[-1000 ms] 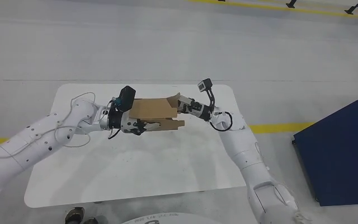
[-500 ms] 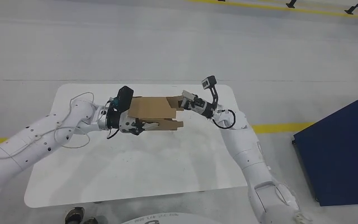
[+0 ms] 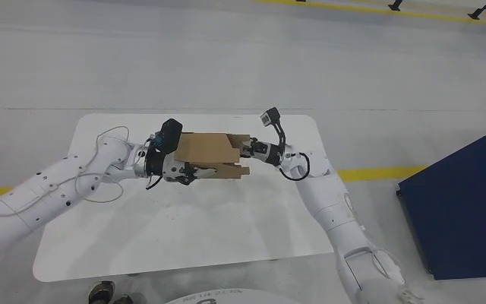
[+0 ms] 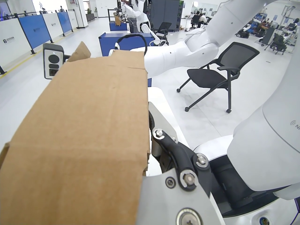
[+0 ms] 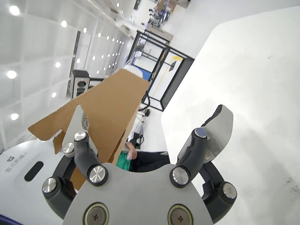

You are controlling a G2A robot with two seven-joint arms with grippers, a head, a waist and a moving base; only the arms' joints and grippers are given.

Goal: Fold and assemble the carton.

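My left pincer (image 3: 190, 173) is clamped on the carton (image 3: 206, 148) at its near long edge. In the left wrist view one finger (image 4: 161, 127) presses flat against the cardboard's side, and the other is hidden behind it. The carton is held over the table (image 3: 190, 235), and its length runs from the left pincer across to the right pincer (image 3: 247, 149) at the other end.

The right pincer's jaws stand wide apart. In its wrist view one finger (image 5: 78, 120) lies across the carton's face, while the other is free over the table, apart from the cardboard.

Half a second ago the right pincer sat farther out. It has since come back in toward the left one and is now tight against the carton's end, with its wrist camera swung inward too. The end flap (image 3: 241, 140) beside the right pincer stood up a second ago and now lies flatter. The left pincer and the carton's body have barely shifted.
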